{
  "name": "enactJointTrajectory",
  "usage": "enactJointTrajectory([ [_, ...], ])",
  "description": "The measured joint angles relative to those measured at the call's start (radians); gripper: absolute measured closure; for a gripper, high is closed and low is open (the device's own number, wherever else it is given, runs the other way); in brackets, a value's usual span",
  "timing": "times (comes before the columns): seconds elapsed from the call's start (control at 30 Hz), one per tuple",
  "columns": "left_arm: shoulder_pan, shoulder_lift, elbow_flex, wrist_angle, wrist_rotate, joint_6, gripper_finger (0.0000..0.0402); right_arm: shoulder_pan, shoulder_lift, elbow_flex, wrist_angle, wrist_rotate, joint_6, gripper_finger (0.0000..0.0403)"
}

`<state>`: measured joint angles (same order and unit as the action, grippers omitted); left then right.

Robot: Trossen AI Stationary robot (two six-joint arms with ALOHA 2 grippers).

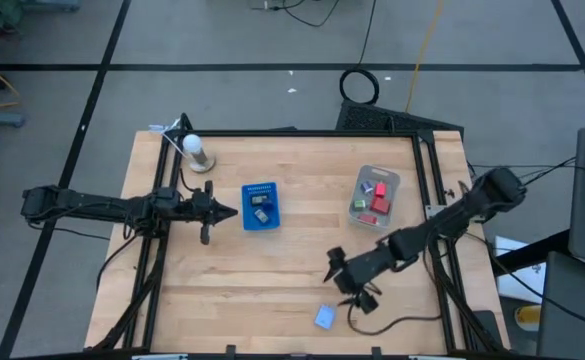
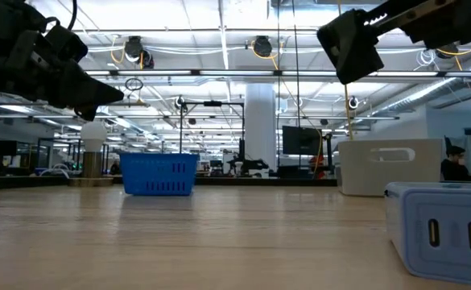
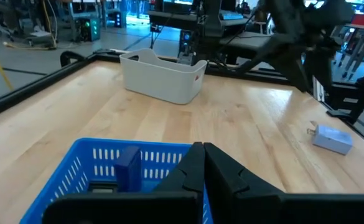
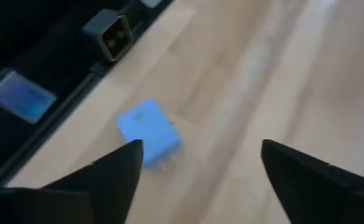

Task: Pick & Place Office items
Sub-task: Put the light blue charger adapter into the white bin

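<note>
Light blue plug adapter lies flat on the table just ahead of the right gripper, whose fingers are spread wide and empty; its prongs point back toward that gripper. Only the low view shows its two sockets. Beside the blue tray, the left gripper is pressed closed, empty.

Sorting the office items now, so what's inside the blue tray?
The blue tray holds a dark blue piece and two greyish ones; its walls hide the floor in the low view.
</note>
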<state>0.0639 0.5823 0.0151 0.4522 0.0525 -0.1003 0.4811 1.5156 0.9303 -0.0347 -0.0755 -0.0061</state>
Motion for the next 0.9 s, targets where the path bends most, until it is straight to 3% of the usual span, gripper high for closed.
enactJointTrajectory([
  [0.13,0.0,0.0,0.0,0.0,0.0,-0.008,0.0388,0.029,0.106,0.075,0.004,-0.016,-0.012,0.005],
  [0.33,0.0,0.0,0.0,0.003,0.0,-0.015,0.0376,0.037,0.23,0.154,0.01,-0.205,-0.094,0.0046],
  [0.5,0.0,0.0,0.0,0.007,0.0,-0.017,0.0387,0.031,0.263,0.156,0.01,-0.209,-0.197,0.0046],
  [0.7,0.0,0.0,0.001,0.008,0.0,-0.01,0.0399,0.0,0.279,0.156,0.022,-0.213,-0.201,0.0046],
  [0.9,0.0,0.0,0.001,0.009,0.0,-0.008,0.038,-0.017,0.348,0.155,0.018,-0.218,-0.289,0.0046],
])
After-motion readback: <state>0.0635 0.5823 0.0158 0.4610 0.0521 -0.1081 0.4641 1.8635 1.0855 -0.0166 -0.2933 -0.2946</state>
